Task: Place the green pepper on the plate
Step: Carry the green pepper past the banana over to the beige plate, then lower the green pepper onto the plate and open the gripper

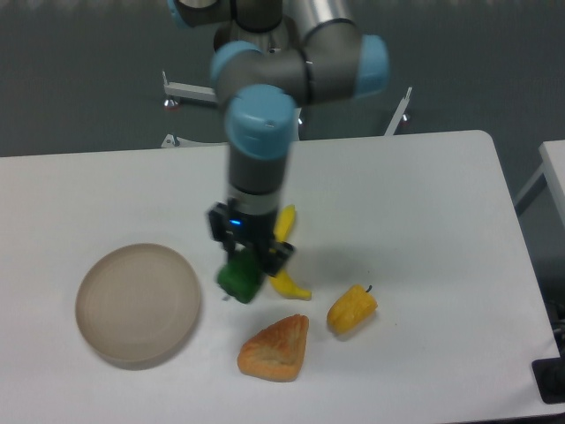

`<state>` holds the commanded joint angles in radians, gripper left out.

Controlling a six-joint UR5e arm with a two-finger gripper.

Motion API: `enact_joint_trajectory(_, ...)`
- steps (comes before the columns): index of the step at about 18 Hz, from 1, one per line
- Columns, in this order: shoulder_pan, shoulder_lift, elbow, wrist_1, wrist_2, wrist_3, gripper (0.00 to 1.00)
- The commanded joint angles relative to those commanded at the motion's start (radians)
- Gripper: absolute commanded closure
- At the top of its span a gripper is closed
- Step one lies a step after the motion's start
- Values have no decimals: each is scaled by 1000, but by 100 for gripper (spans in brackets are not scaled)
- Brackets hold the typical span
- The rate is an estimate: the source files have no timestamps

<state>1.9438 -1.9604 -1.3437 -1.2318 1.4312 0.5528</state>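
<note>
White tabletop (424,194) carries four things: one plate (138,304), one banana (287,256), one yellow pepper (351,310) and one wedge of pastry (277,347).

The arm (261,115) comes in from the top of the view, its blue-capped joints stacked above a wrist that points straight down at the table. The gripper (248,262) hangs vertically at the end of it, and the fingers are closed narrowly around the top of the green pepper, which is held in them, above the table.

The banana lies just behind and to the right of the fingers, partly hidden by them, its lower end curving out beside the pepper. The pastry sits in front of the fingers and slightly right, near them. The yellow pepper is further right, beyond the banana's tip. The plate lies to the left of the fingers, apart from the pepper, with nothing on it.
</note>
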Motion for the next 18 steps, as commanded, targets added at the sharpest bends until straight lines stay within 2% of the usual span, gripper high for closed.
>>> enact_joint_trajectory(2, -41, -5, -6, 2, 3, -95, 66)
enact_joint_trajectory(5, -94, -32, -12, 15, 12, -155, 66)
enact_joint_trajectory(10, -146, -84, -37, 136, 66, -292, 66)
enact_joint_trajectory(14, -170, -141, -38, 178, 115, -303, 66)
enact_joint_trajectory(18, -171, -163, -37, 210, 126, -303, 66)
